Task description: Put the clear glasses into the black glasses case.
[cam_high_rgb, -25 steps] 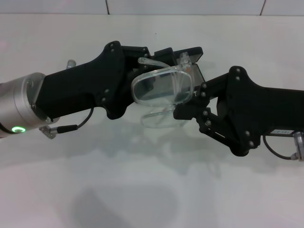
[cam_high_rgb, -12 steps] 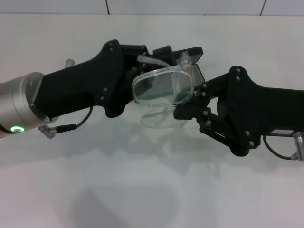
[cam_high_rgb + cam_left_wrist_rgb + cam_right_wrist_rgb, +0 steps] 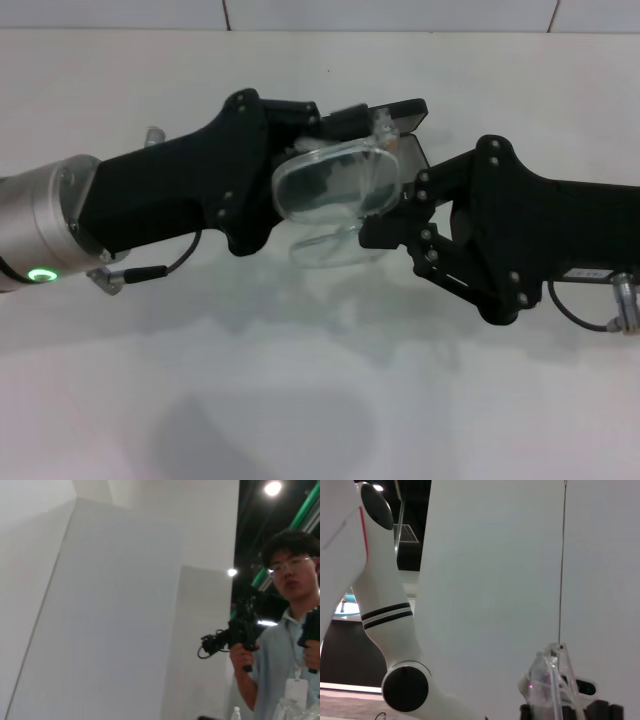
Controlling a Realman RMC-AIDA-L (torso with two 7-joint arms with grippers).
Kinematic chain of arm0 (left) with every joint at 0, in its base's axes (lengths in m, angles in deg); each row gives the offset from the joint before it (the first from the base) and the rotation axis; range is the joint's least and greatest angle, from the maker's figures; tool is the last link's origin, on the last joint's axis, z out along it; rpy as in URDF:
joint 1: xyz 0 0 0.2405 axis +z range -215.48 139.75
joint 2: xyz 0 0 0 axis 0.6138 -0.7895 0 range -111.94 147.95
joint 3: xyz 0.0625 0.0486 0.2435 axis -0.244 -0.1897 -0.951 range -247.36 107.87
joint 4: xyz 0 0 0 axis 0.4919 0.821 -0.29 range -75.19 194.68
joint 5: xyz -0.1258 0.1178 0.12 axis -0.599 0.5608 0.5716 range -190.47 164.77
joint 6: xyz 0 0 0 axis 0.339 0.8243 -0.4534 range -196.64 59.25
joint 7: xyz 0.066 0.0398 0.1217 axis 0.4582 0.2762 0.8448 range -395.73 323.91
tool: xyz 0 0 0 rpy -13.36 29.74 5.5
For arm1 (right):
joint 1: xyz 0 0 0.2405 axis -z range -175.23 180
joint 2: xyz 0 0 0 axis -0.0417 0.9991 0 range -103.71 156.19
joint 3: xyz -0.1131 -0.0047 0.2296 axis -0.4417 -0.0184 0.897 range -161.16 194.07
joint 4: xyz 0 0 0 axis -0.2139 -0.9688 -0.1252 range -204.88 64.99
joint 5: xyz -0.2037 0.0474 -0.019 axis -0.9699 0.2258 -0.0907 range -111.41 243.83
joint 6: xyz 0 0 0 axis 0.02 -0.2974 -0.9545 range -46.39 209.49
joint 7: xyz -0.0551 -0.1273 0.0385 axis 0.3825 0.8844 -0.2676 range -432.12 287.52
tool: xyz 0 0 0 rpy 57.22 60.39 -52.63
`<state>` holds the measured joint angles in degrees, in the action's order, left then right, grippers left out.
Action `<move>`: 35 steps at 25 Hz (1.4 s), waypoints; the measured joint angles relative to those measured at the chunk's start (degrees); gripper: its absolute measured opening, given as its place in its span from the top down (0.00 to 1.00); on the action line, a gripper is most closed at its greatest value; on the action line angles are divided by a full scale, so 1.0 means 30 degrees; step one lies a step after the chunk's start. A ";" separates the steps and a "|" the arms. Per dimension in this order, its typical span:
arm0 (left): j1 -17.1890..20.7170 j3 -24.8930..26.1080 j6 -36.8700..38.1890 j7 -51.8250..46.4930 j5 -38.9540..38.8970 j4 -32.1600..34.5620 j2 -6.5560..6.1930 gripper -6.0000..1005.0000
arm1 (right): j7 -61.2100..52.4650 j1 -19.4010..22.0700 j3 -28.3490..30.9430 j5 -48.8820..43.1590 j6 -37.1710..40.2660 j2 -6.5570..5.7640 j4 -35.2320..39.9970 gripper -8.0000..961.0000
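Both grippers barely moved: left gripper (image 3: pixel 300 150) and right gripper (image 3: pixel 385 225) each pinch the one pair of glasses (image 3: pixel 330 190) above one case (image 3: pixel 395 115).

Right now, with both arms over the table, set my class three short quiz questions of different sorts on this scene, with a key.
1. True or false: the glasses lie flat on the table.
2. Which is behind the glasses, seen from the head camera? A) the case B) a cup C) a book
3. Fill in: the left gripper and right gripper meet at the ____.

Key: 1 false, they are held up between the grippers; 2 A; 3 glasses.
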<state>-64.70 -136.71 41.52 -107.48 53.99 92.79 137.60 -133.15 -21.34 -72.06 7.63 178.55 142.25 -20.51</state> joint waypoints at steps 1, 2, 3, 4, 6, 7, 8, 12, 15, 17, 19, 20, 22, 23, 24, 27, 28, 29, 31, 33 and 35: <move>-0.0012 -0.0080 -0.0001 0.0000 -0.0017 0.0000 -0.0007 0.96 | -0.0003 -0.0003 -0.0001 0.0006 -0.0040 0.0000 -0.0002 0.93; -0.0016 -0.0119 0.0000 0.0000 -0.0022 -0.0001 -0.0006 0.96 | -0.0005 -0.0010 -0.0001 0.0011 -0.0089 0.0001 -0.0004 0.93; -0.0022 -0.0142 -0.0001 -0.0001 -0.0028 -0.0001 -0.0005 0.96 | -0.0007 -0.0017 -0.0001 0.0018 -0.0151 0.0002 -0.0007 0.93; -0.0022 -0.0142 -0.0001 0.0000 -0.0032 -0.0001 -0.0007 0.96 | -0.0008 -0.0023 -0.0002 0.0020 -0.0177 0.0002 -0.0010 0.93; -0.0007 -0.0088 -0.0010 0.0056 -0.0041 -0.0001 -0.0004 0.96 | -0.0013 -0.0029 0.0000 0.0020 -0.0127 0.0001 -0.0013 0.93; 0.0033 0.0017 -0.0060 0.0116 -0.0056 -0.0008 0.0003 0.96 | -0.0015 -0.0029 0.0002 0.0016 -0.0009 -0.0002 -0.0012 0.93; 0.0082 0.0201 -0.0131 0.0189 -0.0085 -0.0044 0.0018 0.96 | -0.0017 -0.0030 0.0003 0.0009 0.0158 -0.0008 -0.0014 0.93; 0.0331 0.1089 -0.0420 0.0286 -0.0158 -0.0180 -0.0021 0.96 | -0.0027 0.0109 0.0011 -0.0002 0.0529 -0.0046 0.0009 0.93; 0.0805 0.2466 -0.0528 0.0290 0.0326 -0.0077 -0.0125 0.96 | -0.0405 0.0131 0.0190 -0.0102 0.0344 -0.0161 0.0001 0.93; 0.1190 0.3550 -0.0763 0.0242 0.1199 -0.0054 -0.0313 0.96 | -0.1307 0.0114 0.0598 -0.0424 -0.0177 -0.0283 0.0014 0.93; 0.1533 0.4198 -0.1140 0.0193 0.2269 -0.0024 -0.0543 0.96 | -0.3133 -0.0063 0.1756 -0.1755 -0.1060 -0.0398 0.0261 0.93; 0.1807 0.4367 -0.1370 0.0198 0.2909 0.0020 -0.0630 0.96 | -0.3691 -0.0169 0.2315 -0.2384 -0.1279 -0.0410 0.0411 0.93; 0.2490 0.4464 -0.1746 0.0264 0.3982 0.0486 -0.0762 0.96 | -0.5329 -0.0613 0.3736 -0.4400 -0.1641 -0.0424 0.1052 0.93; 0.2834 0.4471 -0.1869 0.0283 0.4374 0.0830 -0.0812 0.96 | -0.7760 -0.1282 0.4911 -0.6886 -0.2082 -0.0489 0.2156 0.93; 0.3057 0.4478 -0.1947 0.0291 0.4628 0.1090 -0.0827 0.96 | -0.7760 -0.1282 0.4911 -0.6886 -0.2082 -0.0489 0.2156 0.93; 0.4029 0.4498 -0.2267 0.0298 0.5228 0.2113 -0.0753 0.96 | -1.1738 -0.2978 0.6035 -1.1410 -0.2623 -0.0654 0.4004 0.93; 0.4216 0.4508 -0.2357 0.0298 0.5265 0.2322 -0.0696 0.96 | -1.2642 -0.3629 0.6299 -1.2809 -0.2685 -0.0691 0.4353 0.93; 0.4294 0.4515 -0.2372 0.0299 0.5288 0.2378 -0.0672 0.96 | -1.3392 -0.4225 0.6483 -1.4078 -0.2717 -0.0724 0.4551 0.93; 0.4335 0.4512 -0.2383 0.0292 0.5334 0.2416 -0.0653 0.96 | -1.5085 -0.5880 0.6730 -1.6957 -0.2710 -0.0821 0.4826 0.93; 0.4344 0.4482 -0.2381 0.0267 0.5370 0.2425 -0.0649 0.96 | -1.6317 -0.7408 0.6760 -1.9352 -0.2660 -0.0898 0.4783 0.93; 0.4320 0.4441 -0.2375 0.0255 0.5480 0.2427 -0.0636 0.96 | -1.7329 -0.8977 0.6801 -2.2201 -0.2613 -0.0820 0.4511 0.93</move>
<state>-51.74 -123.38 34.40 -106.71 70.43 100.07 135.70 -185.13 -48.27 -51.65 -58.97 170.72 139.79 -6.98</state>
